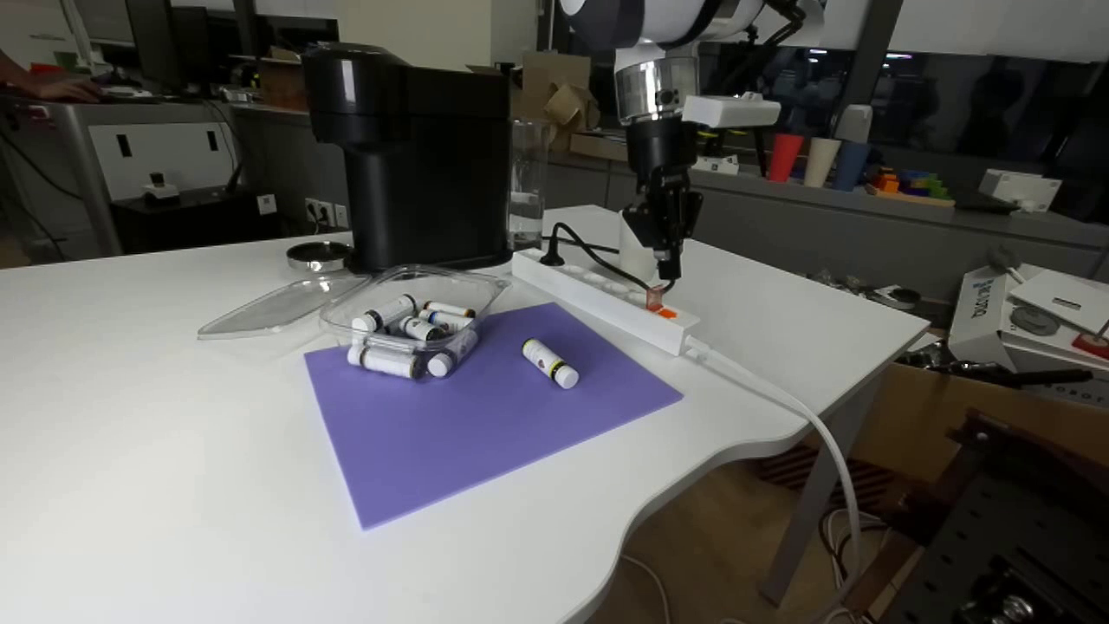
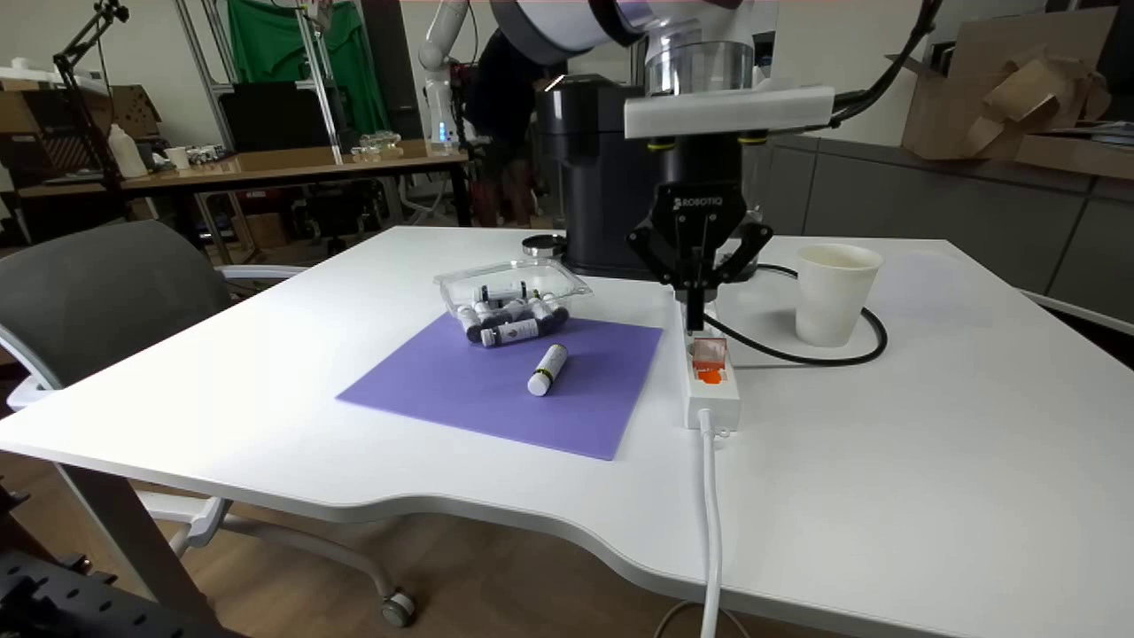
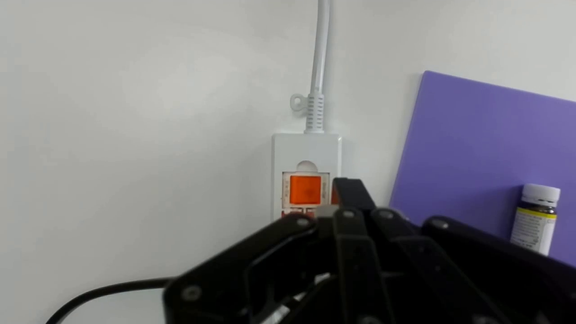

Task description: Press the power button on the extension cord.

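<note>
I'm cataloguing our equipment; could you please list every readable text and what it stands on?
"ROBOTIQ": gripper.
"ROBOT", cut off by the picture's edge: box; its sideways lettering is blurred.
Too small to read: markings beside the power button, print on the bottles.

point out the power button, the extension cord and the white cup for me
Power button (image 3: pixel 305 190): in the wrist view, middle of its orange face.
Extension cord (image 1: pixel 598 302): in an exterior view, long side of the strip.
White cup (image 2: pixel 833 301): in an exterior view, outer wall, about halfway up.
</note>
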